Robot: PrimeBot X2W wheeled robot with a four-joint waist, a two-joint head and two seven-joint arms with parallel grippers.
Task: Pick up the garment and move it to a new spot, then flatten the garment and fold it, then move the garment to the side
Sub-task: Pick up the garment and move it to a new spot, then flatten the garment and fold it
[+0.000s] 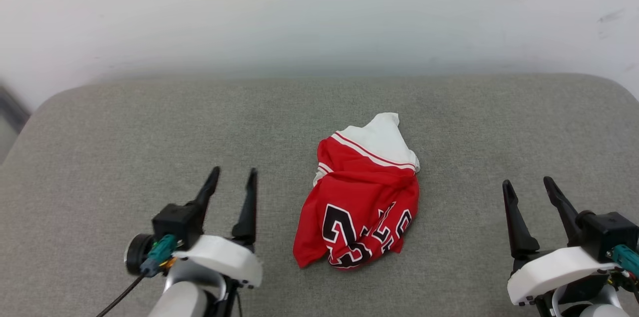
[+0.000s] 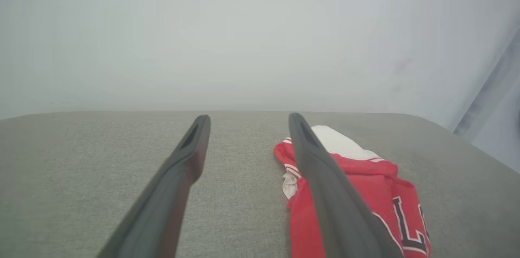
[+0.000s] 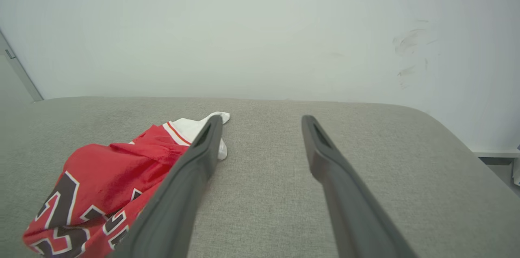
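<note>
Garment [image 1: 364, 202] lies crumpled on the grey fabric surface [image 1: 100, 132], about 3 o'clock from the left gripper [image 1: 233, 171] and 9 o'clock from the right gripper [image 1: 528, 181]. Both have jaws spread, holding nothing, and the left looks nearer. Long axis runs roughly 7 to 1 o'clock: near end red with a creased black number, far end white lining and striped trim.

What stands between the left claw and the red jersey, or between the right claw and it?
Nothing visible does. The jersey lies crumpled on the grey cushion, between the two open claws. From the left claw to the jersey there is bare cushion fabric, and the same holds for the right claw.
</note>
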